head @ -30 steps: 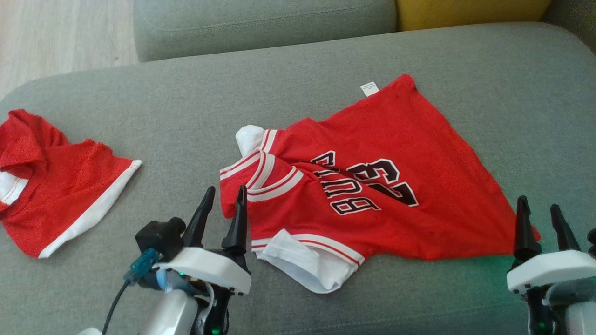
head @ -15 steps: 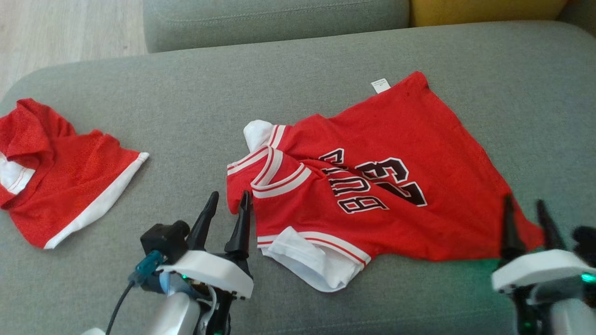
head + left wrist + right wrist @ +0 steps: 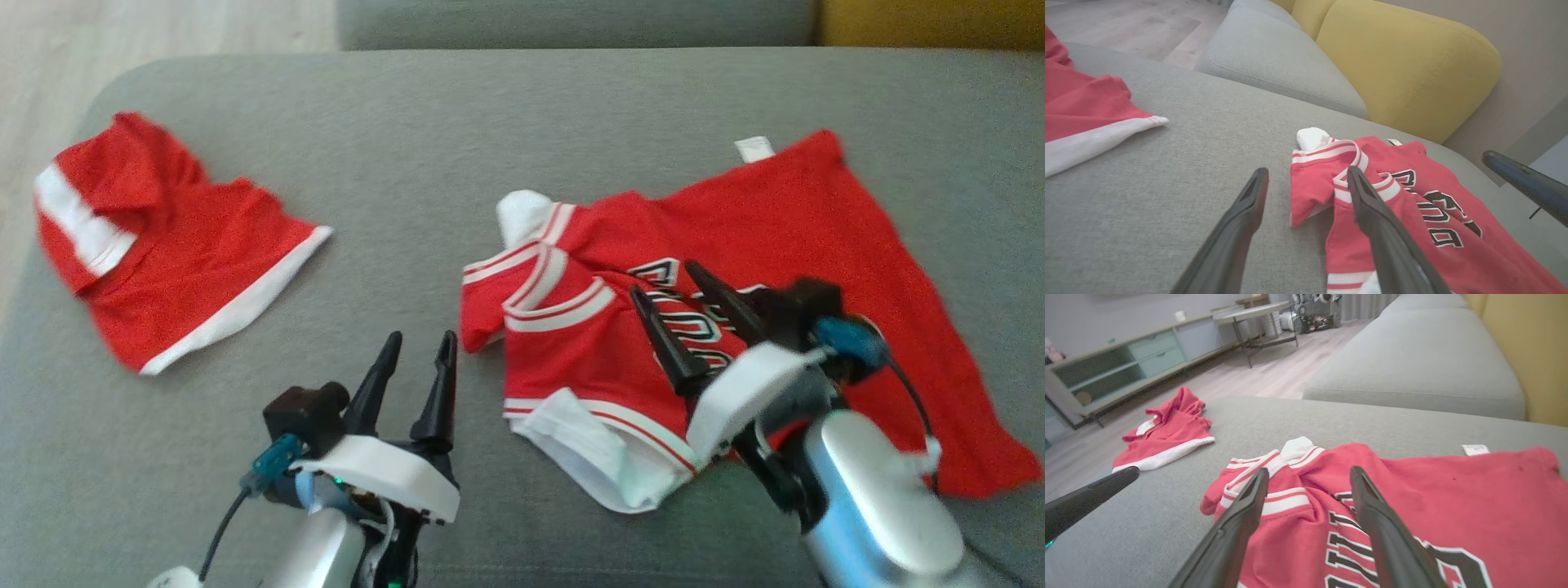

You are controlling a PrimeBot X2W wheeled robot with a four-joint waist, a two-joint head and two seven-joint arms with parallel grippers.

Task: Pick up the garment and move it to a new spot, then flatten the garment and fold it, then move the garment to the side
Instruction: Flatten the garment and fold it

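Grey sofa (image 3: 424, 147) upholstery forms the work surface, and the jersey (image 3: 816, 220) lies on it right of centre, a red top with white and red striped trim at collar and armholes and black, white-edged lettering on the chest. It is rumpled and not flat: the left end, with the collar, is bunched and folded over itself, a white sleeve edge sticks out at the near side, and the right part spreads smoother, with a small white tag (image 3: 753, 149) at its far edge. The right gripper (image 3: 661, 279) is above the lettering with its fingers spread and nothing between them; whether they touch the fabric cannot be told. The left gripper (image 3: 421, 339), also spread and empty, is over bare upholstery just beside the jersey's left end. A red cloth (image 3: 180, 245) with a white band lies well apart at the far left of the seat. From the left wrist, a yellow cushion (image 3: 1404, 69) stands behind the jersey against a plain wall. The right wrist view adds the room: pale wood floor (image 3: 1274, 371), a long low sideboard (image 3: 1126, 359) with green-fronted drawers, and a thin-legged table (image 3: 1253, 314) beyond it.
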